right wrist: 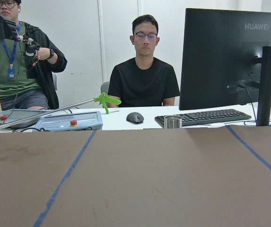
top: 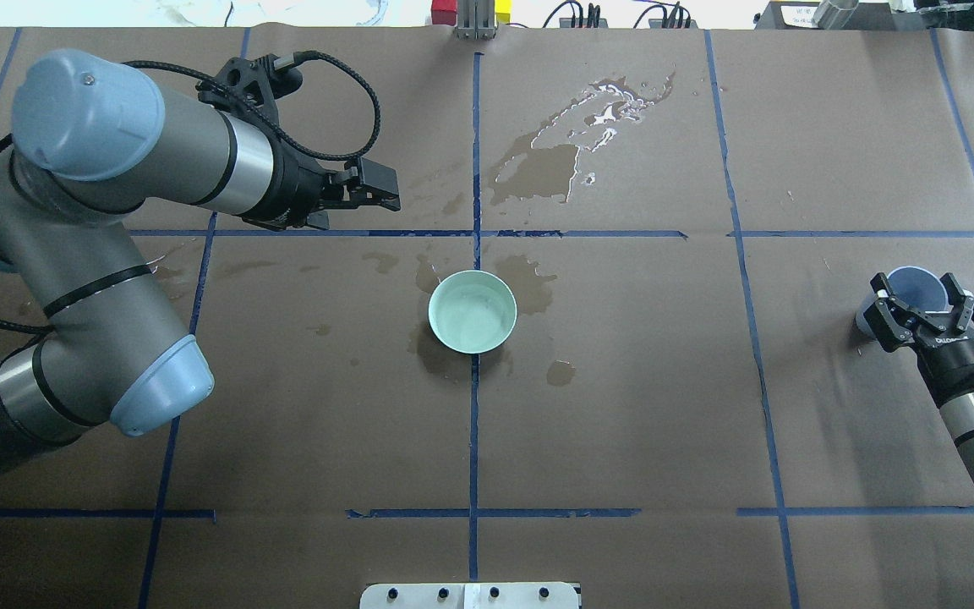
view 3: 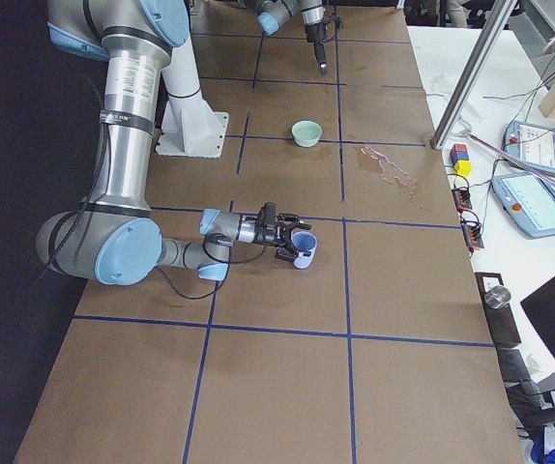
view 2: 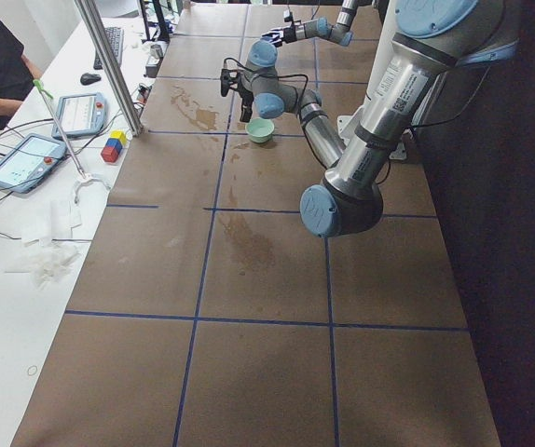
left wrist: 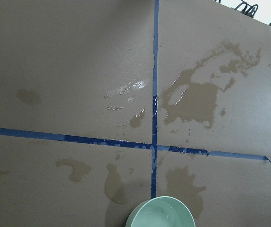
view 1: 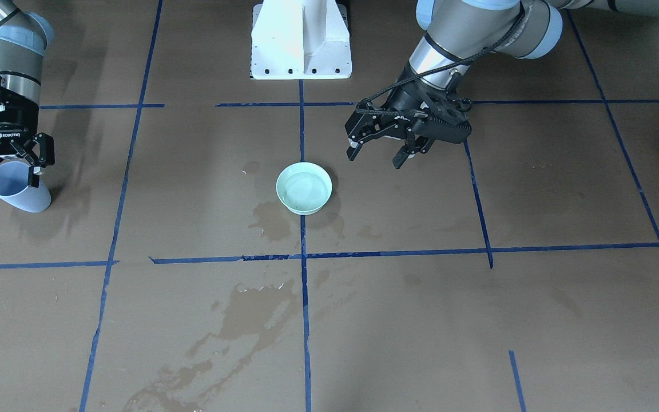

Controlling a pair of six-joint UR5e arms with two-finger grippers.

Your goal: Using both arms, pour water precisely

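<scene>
In the front-facing view we count one mint-green round plastic bowl [view 1: 304, 210] at the middle of the brown board [view 1: 535, 320]. Clear water [view 1: 305, 189] lies glossy inside it. The left gripper [view 1: 376, 157] hangs above the board near the bowl, on its left, fingers spread wide and empty. Well apart, at the board's right end, the right gripper [view 1: 8, 182] has its open fingers around one pale blue plastic cup [view 1: 23, 199], near its rim.

From overhead, the cup lies straight to the bowl's right, its long axis near upright with the mouth up. We cannot tell whether it holds water. Several wet stains [top: 538, 169] mark the board around and beyond the bowl.

The two side views confirm that the left arm is much the nearer to the bowl. We judge that a pour would mean carrying the cup leftward across that gap.

The left wrist camera catches only the bowl's rim at its bottom edge. The right wrist camera shows neither vessel.
</scene>
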